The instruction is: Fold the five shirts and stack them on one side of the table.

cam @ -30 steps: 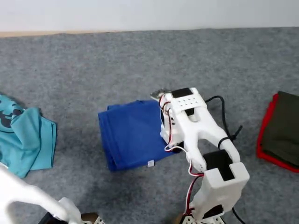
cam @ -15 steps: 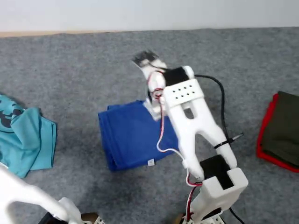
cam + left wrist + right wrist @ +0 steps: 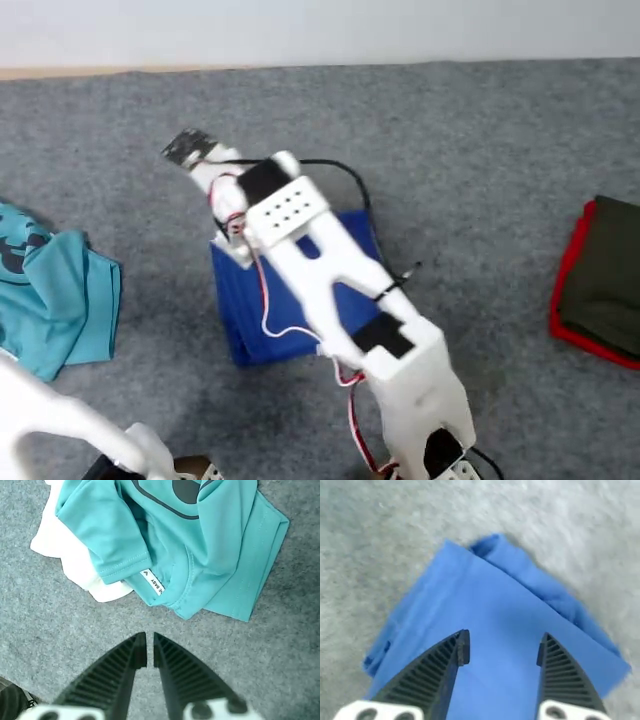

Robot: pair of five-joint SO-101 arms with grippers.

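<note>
Swinging across in the last second, the right arm (image 3: 330,270) has gone from the right edge of the blue shirt (image 3: 240,315) to its far left corner, and its wrist now reaches past that corner over the bare grey bench (image 3: 480,150). None of the shirts has shifted in that time.

From the right wrist view, the right hand (image 3: 504,642) hangs over the blue shirt (image 3: 510,595) with its fingers spread wide and nothing between them. The cloth lies flat under it, with one corner and a thicker folded edge showing against the grey surface. In the high view this shirt is a folded rectangle in the middle of the bench, partly covered by the arm.

The left hand (image 3: 149,637) is narrow, its two ribbed fingers almost together with a thin slit between them, and it grips nothing. It hovers over bare bench just short of the teal shirt (image 3: 200,540), which lies crumpled with a small label showing at a seam. A white garment (image 3: 65,545) pokes out from under that shirt. In the high view the teal shirt (image 3: 55,290) sits at the left edge, and part of the left arm (image 3: 50,420) crosses the near left corner.

At the right edge a dark olive shirt (image 3: 605,270) lies folded on top of a red shirt (image 3: 563,290), well apart from the blue one.
</note>
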